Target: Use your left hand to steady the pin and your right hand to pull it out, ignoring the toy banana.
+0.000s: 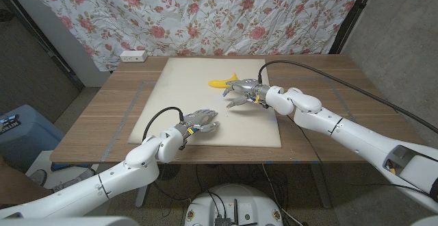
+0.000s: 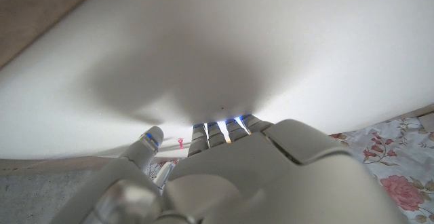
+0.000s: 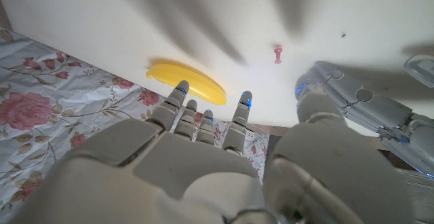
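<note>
Floral curtain (image 1: 205, 14) hangs behind a wooden table (image 1: 102, 116), with a white power strip (image 1: 133, 56) on the table's far left edge.

Board (image 1: 178, 89): white, rectangular, laid flat on the table's middle.

Banana (image 1: 223, 83): yellow toy, lying on the board's far part, just left of the right robot hand; in the right wrist view (image 3: 186, 80) it lies beyond the fingertips (image 3: 246, 102).

Pin (image 3: 277, 53): small, pink, standing in the board, seen in the right wrist view between the two robot hands and apart from the banana; also seen as a small pink mark in the left wrist view (image 2: 181, 143), just past that hand's fingers (image 2: 217, 130). Nothing touches it.

Left robot hand (image 1: 197, 122): over the board's near edge, fingers close together and nearly straight, holding nothing.

Right robot hand (image 1: 243, 93): over the board's far right part, beside the banana, fingers spread wide, holding nothing.
</note>
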`<action>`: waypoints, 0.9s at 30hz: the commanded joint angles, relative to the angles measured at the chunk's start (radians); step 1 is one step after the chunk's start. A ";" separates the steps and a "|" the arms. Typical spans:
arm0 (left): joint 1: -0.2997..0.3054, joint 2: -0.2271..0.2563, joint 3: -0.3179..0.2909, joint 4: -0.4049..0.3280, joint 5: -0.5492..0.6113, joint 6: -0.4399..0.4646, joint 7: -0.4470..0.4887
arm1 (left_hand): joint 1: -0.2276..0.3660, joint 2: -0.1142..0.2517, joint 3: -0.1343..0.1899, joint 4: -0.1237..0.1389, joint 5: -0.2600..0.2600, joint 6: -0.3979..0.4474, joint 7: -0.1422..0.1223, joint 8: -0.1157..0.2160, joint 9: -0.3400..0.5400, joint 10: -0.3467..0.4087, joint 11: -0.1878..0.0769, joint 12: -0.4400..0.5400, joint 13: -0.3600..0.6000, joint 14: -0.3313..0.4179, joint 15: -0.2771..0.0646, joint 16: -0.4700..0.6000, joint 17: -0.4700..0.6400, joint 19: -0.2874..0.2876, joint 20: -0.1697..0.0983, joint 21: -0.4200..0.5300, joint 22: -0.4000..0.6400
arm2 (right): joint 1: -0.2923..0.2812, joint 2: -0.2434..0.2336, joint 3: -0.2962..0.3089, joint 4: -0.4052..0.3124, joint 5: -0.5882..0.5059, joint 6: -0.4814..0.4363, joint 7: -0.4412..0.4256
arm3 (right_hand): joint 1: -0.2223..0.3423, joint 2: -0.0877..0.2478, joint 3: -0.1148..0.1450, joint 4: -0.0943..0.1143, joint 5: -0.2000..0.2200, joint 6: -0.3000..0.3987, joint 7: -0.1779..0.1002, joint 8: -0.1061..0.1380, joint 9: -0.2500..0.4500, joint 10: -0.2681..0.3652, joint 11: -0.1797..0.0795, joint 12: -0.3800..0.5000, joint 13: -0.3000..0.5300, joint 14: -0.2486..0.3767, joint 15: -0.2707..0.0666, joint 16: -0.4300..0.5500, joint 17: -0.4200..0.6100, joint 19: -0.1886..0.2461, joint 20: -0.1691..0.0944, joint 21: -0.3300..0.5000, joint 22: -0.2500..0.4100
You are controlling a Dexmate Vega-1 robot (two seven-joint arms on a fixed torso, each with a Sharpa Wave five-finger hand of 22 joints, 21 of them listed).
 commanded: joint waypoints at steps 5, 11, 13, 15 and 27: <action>0.007 0.007 -0.010 -0.006 0.001 0.014 0.000 | 0.012 0.128 0.012 -0.005 0.003 0.024 -0.007 0.008 0.004 -0.002 -0.003 0.004 0.002 0.006 -0.052 0.003 0.002 0.000 -0.063 0.003 0.003 | -0.017 0.010 -0.006 0.059 0.015 0.027 -0.090 | 0.019 0.001 -0.008 -0.003 0.001 0.037 -0.009 0.020 0.007 0.028 -0.012 0.011 0.005 0.021 -0.010 0.016 0.003 0.019 -0.006 0.005 0.003; 0.009 0.007 -0.011 -0.005 0.000 0.015 0.002 | 0.014 0.129 0.016 -0.006 0.003 0.026 -0.007 0.008 0.004 -0.002 -0.002 0.004 0.002 0.006 -0.052 0.003 0.002 0.000 -0.064 0.002 0.002 | -0.021 0.013 -0.009 0.080 0.019 0.038 -0.120 | 0.032 -0.003 -0.012 -0.004 0.004 0.069 -0.016 0.037 0.010 0.036 -0.017 0.011 0.005 0.031 -0.018 0.021 0.004 0.032 -0.014 0.006 0.003; 0.010 0.008 -0.011 -0.003 -0.002 0.012 0.004 | 0.015 0.129 0.017 -0.006 0.003 0.026 -0.007 0.008 0.004 -0.002 -0.002 0.004 0.002 0.006 -0.051 0.003 0.002 0.000 -0.064 0.002 0.002 | -0.020 0.013 -0.011 0.084 0.019 0.037 -0.119 | 0.035 -0.003 -0.013 -0.004 0.005 0.073 -0.014 0.040 0.011 0.043 -0.022 0.013 0.005 0.033 -0.018 0.022 0.004 0.033 -0.015 0.006 0.003; 0.010 0.009 -0.011 -0.002 -0.001 0.010 0.005 | 0.015 0.129 0.019 -0.007 0.003 0.027 -0.006 0.008 0.004 -0.002 -0.003 0.004 0.002 0.006 -0.051 0.003 0.002 0.000 -0.063 0.002 0.002 | -0.020 0.015 -0.013 0.089 0.021 0.036 -0.119 | 0.037 -0.002 -0.013 -0.004 0.005 0.075 -0.015 0.041 0.011 0.045 -0.022 0.013 0.005 0.036 -0.020 0.023 0.005 0.036 -0.015 0.006 0.003; 0.006 0.008 -0.012 0.004 -0.006 0.005 0.005 | 0.018 0.130 0.024 -0.008 0.002 0.029 -0.005 0.007 0.005 -0.002 -0.002 0.004 0.002 0.006 -0.052 0.002 0.001 0.000 -0.063 0.002 0.002 | -0.016 0.021 -0.026 0.112 0.021 0.040 -0.134 | 0.047 -0.002 -0.015 -0.003 0.006 0.079 -0.017 0.045 0.013 0.046 -0.025 0.012 0.005 0.039 -0.024 0.025 0.006 0.040 -0.017 0.005 0.003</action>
